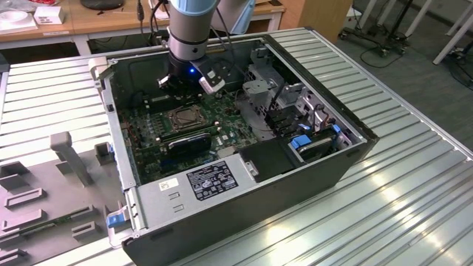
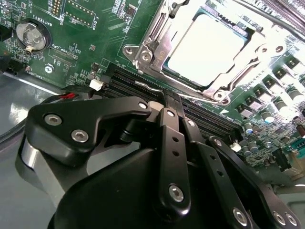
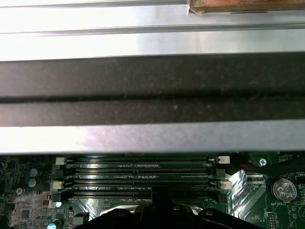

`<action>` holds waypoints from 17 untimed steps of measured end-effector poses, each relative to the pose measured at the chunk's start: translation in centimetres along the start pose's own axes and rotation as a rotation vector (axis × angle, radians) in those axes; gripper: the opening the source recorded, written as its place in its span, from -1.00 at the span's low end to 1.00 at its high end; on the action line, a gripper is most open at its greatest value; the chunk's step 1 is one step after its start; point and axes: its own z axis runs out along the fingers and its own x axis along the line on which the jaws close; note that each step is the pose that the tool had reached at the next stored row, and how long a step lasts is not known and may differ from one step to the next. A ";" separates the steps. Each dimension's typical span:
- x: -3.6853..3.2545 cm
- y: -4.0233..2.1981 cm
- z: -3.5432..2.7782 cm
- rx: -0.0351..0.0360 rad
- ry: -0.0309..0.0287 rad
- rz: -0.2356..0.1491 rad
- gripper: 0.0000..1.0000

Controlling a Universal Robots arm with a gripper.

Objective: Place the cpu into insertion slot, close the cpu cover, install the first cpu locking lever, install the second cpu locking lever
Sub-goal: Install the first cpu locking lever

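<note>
My gripper (image 2: 171,98) hangs inside the open computer case (image 1: 310,183), low over the green board (image 2: 71,67). My fingers (image 2: 171,143) are drawn in narrow, tips together, with nothing between them. In the second wrist view the tips sit above the long black memory slots (image 2: 138,83), just beside the socket (image 1: 170,118). I cannot tell whether they touch the slots.

The chip (image 2: 207,47) lies flat in the socket. Its pale metal top shows through the square opening of the cover frame (image 2: 155,47), which lies down around it. I cannot tell whether the thin levers along the frame's edges are hooked.

In the first wrist view the slots run parallel to the case's dark edge (image 3: 152,90) and close beside it, so I have little room on that side. A round coin battery (image 2: 31,34) sits near one end of the slots.

In the exterior view the black heatsink (image 1: 188,143) lies just beside the socket on its near side. The metal drive cage (image 1: 266,83) stands apart toward the exterior view's right, with bare board between. The case top is open above me. The case lies on a ribbed metal table (image 1: 414,183).
</note>
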 end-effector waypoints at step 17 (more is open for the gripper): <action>-0.04 0.09 0.21 0.0068 -0.0001 0.001 -0.79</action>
